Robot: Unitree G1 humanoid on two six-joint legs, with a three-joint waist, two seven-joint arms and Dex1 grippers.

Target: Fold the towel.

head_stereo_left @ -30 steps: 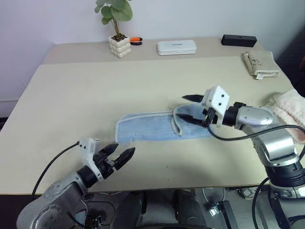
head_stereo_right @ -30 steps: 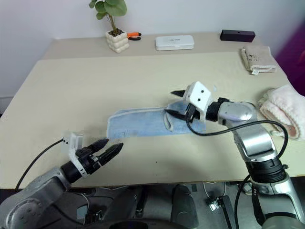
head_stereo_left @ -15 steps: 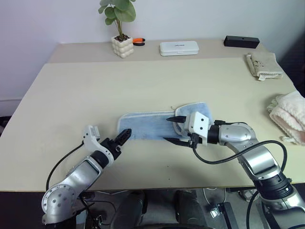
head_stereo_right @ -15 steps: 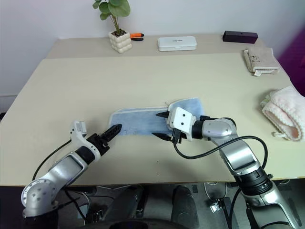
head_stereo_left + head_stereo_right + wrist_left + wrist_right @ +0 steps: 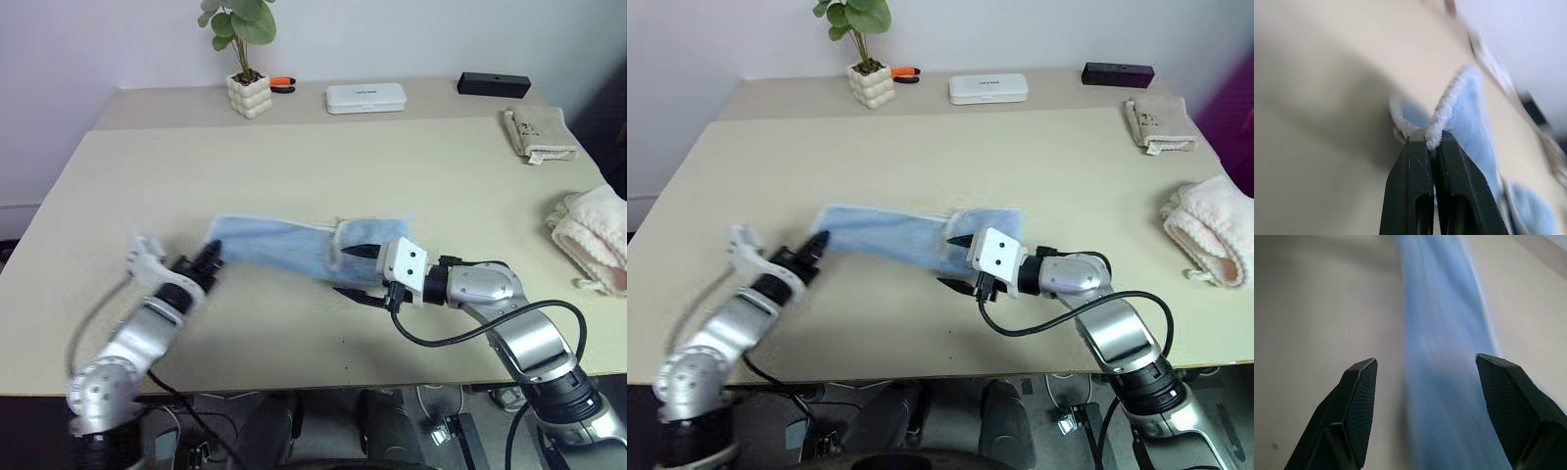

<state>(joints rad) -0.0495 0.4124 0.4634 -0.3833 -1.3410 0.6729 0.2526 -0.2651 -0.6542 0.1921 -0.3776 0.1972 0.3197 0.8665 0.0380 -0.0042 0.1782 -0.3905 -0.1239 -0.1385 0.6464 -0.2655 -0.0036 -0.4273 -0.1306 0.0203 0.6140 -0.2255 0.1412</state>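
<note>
Two end effectors are seen at the light blue towel (image 5: 284,246), stretched across the bench (image 5: 313,166). Its left end is pinched by the left end effector (image 5: 209,260); the right end effector (image 5: 355,271) stands spread, straddling its right end.

You've got no readable text here: the marking on the white case (image 5: 365,96) at the table's far edge is too small to make out.
</note>
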